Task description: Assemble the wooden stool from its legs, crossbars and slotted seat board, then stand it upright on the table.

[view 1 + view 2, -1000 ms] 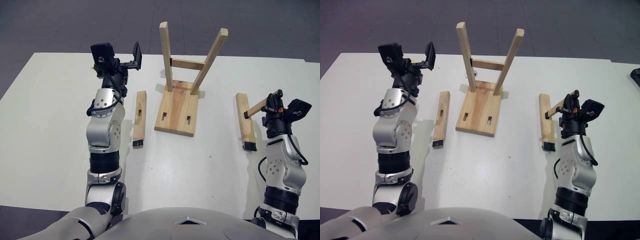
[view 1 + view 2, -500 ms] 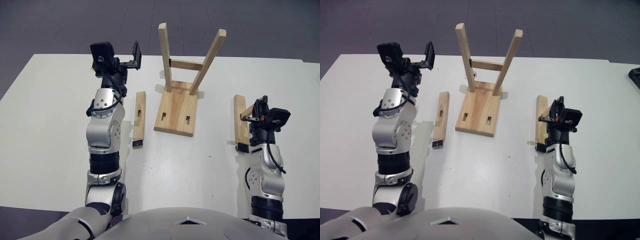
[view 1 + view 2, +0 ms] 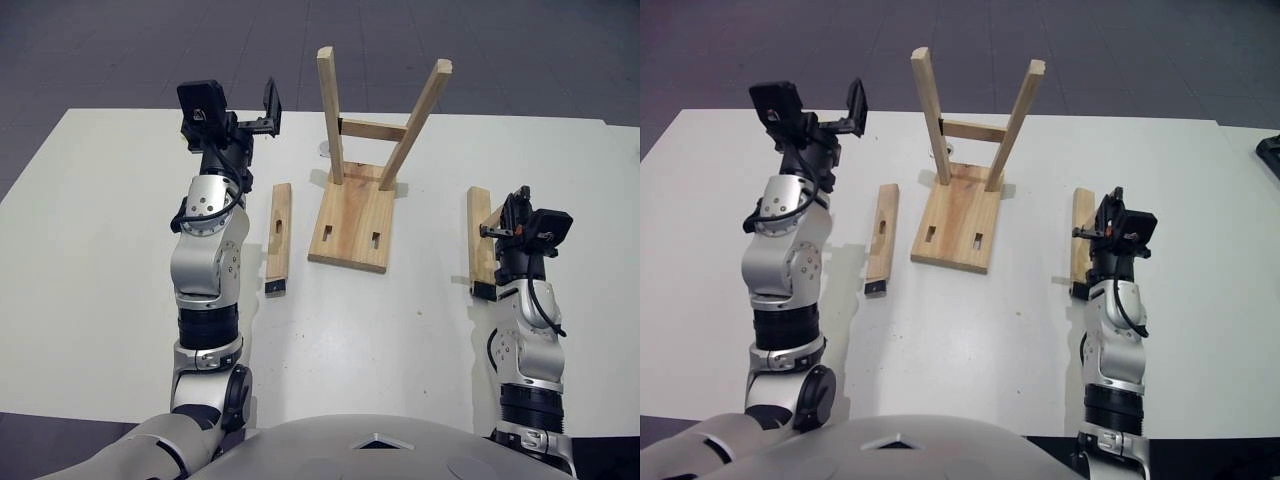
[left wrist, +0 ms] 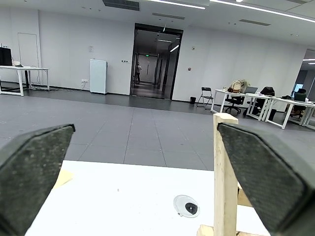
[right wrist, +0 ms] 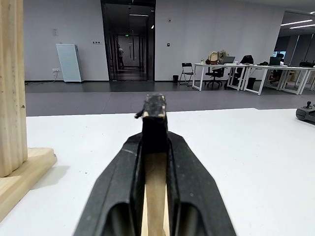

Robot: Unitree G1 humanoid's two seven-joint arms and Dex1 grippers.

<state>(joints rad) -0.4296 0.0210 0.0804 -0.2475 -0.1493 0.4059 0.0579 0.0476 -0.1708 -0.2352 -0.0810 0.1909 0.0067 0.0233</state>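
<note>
The slotted seat board [image 3: 352, 228] lies flat at the middle of the table. Two legs [image 3: 332, 112] stand up from its far end, joined by a crossbar [image 3: 374, 128]. A loose leg [image 3: 279, 238] lies left of the board, and another loose leg [image 3: 480, 243] lies right of it. My right gripper [image 3: 508, 210] hovers just over that right leg, shut on a short crossbar [image 5: 155, 196] whose dark tip points up between the fingers [image 5: 120, 191]. My left gripper [image 3: 238, 110] is raised at the far left of the board, open and holding nothing; its wrist view shows one standing leg [image 4: 225, 172].
The white table [image 3: 100, 250] has wide bare areas at the left, front and right. A small round grommet [image 4: 186, 205] sits in the tabletop behind the board. A dark object [image 3: 1270, 150] lies on the white tabletop at the far right.
My right arm has swung inward to the right loose leg and turned its wrist, while the held crossbar still stands upright. The left arm has barely moved.
</note>
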